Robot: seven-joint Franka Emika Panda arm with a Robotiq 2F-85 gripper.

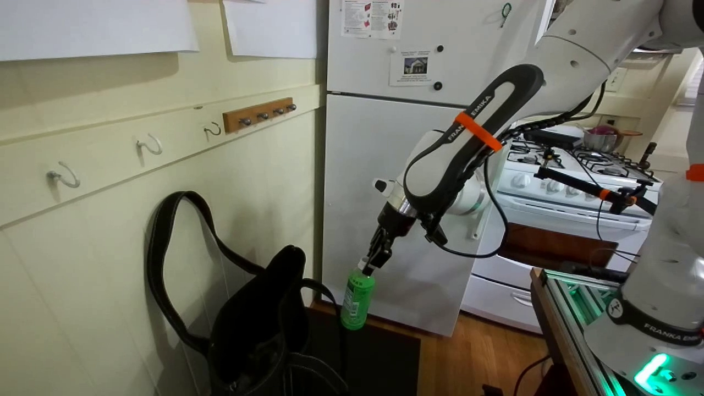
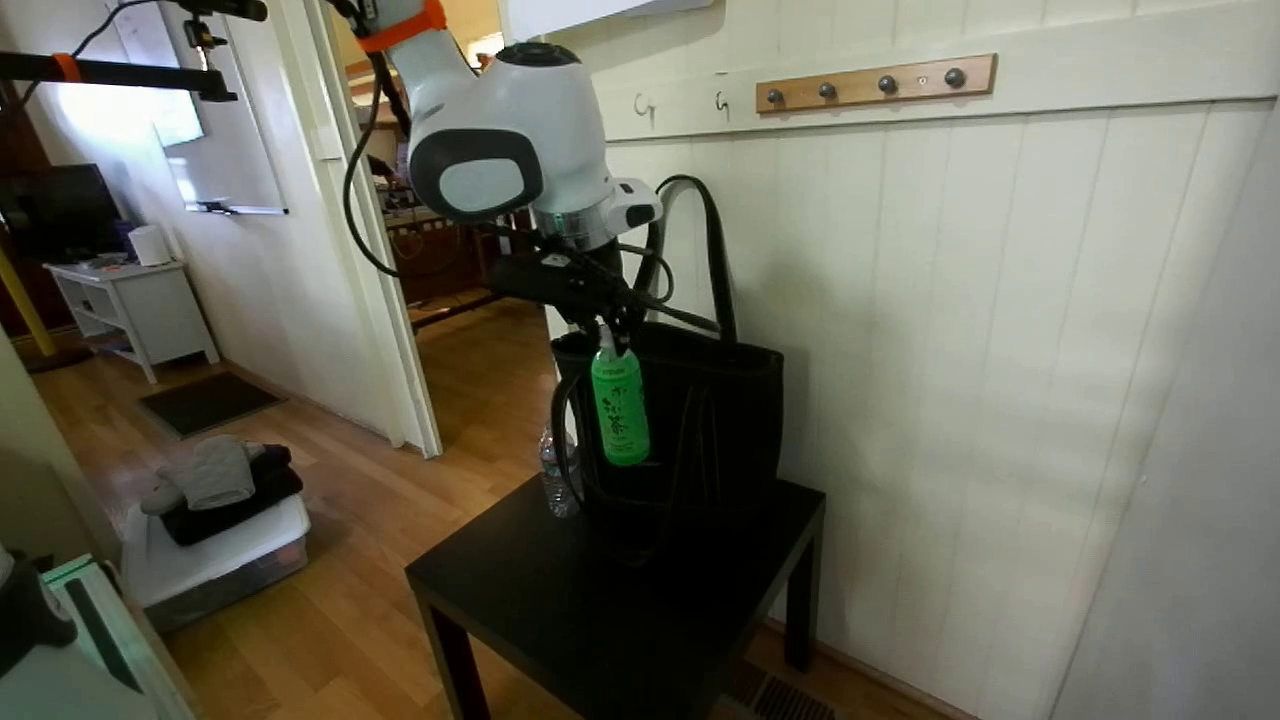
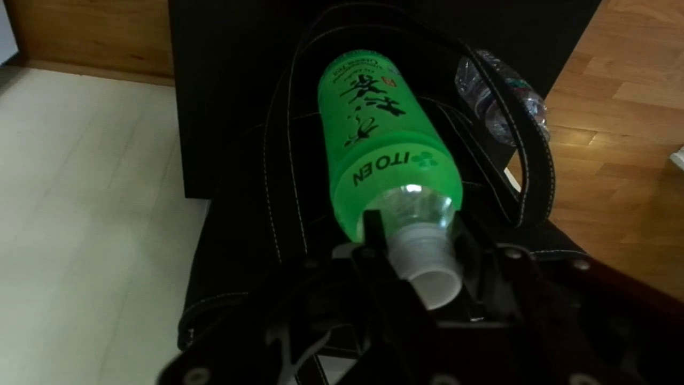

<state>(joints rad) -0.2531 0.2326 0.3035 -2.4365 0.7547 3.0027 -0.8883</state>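
My gripper [image 1: 370, 265] is shut on the pale cap or neck of a green tea bottle [image 1: 357, 301]. The bottle hangs tilted, base down, above the black table. In the wrist view the fingers [image 3: 418, 230] lie on both sides of the neck of the bottle [image 3: 382, 128]. A black tote bag [image 2: 735, 420] with tall straps stands on the table against the wall. In an exterior view the gripper [image 2: 610, 338] and the bottle [image 2: 621, 408] are in front of the bag. In another view the bag's top [image 1: 247, 319] is open, left of the bottle.
A black table [image 2: 590, 610] bears the bag and a clear plastic bottle [image 2: 556, 475] beside it. Hooks [image 1: 149, 144] and a wooden peg rail [image 1: 259, 114] are on the wall above. A white fridge [image 1: 396, 165] stands behind the arm. A lidded bin [image 2: 225, 560] is on the floor.
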